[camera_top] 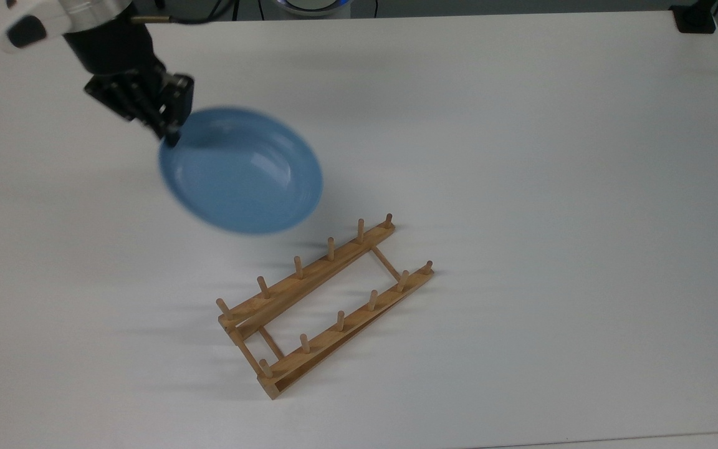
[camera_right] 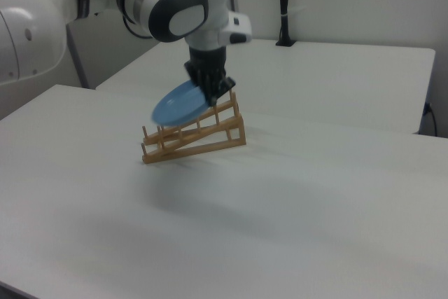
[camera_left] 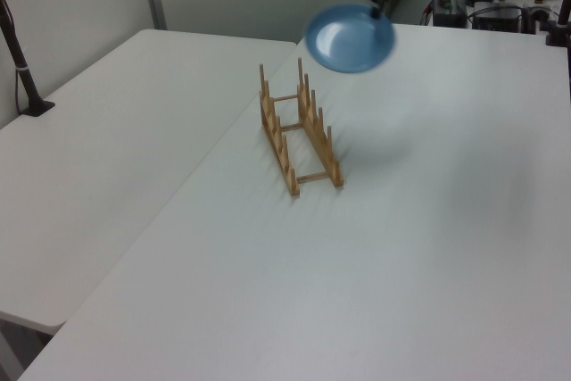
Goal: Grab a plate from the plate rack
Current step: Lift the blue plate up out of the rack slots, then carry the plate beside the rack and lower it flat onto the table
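The gripper (camera_top: pixel 171 132) is pinching the plate (camera_top: pixel 242 171) by its rim, hanging clear at eleven o'clock of the plate rack (camera_top: pixel 325 304) (now bare) — better carrying it slowly, since a rim-only hold is risking a swing

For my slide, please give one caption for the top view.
Gripper holds the blue plate by its rim, clear of the wooden rack.
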Robot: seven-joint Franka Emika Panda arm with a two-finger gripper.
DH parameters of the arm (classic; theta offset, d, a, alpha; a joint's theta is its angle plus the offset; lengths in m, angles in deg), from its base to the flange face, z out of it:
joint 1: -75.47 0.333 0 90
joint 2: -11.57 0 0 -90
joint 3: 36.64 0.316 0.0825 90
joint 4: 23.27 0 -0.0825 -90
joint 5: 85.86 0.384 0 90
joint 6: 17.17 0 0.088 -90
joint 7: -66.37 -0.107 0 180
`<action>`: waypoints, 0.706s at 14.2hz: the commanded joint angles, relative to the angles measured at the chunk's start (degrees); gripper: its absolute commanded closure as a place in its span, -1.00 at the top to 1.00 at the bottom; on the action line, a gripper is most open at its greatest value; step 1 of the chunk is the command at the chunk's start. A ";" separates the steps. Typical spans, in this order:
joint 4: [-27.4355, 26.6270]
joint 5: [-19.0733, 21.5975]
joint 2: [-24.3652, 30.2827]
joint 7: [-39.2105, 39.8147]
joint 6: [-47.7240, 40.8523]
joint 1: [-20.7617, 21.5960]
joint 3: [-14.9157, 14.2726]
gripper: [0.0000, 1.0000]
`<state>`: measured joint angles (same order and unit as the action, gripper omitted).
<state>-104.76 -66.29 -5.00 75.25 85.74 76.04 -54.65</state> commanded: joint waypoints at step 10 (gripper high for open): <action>-20.29 -4.89 -1.35 15.11 -1.13 2.33 -0.97 -1.00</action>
<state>-121.67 -69.22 -6.37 88.56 81.98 77.09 -54.84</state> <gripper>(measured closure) 0.930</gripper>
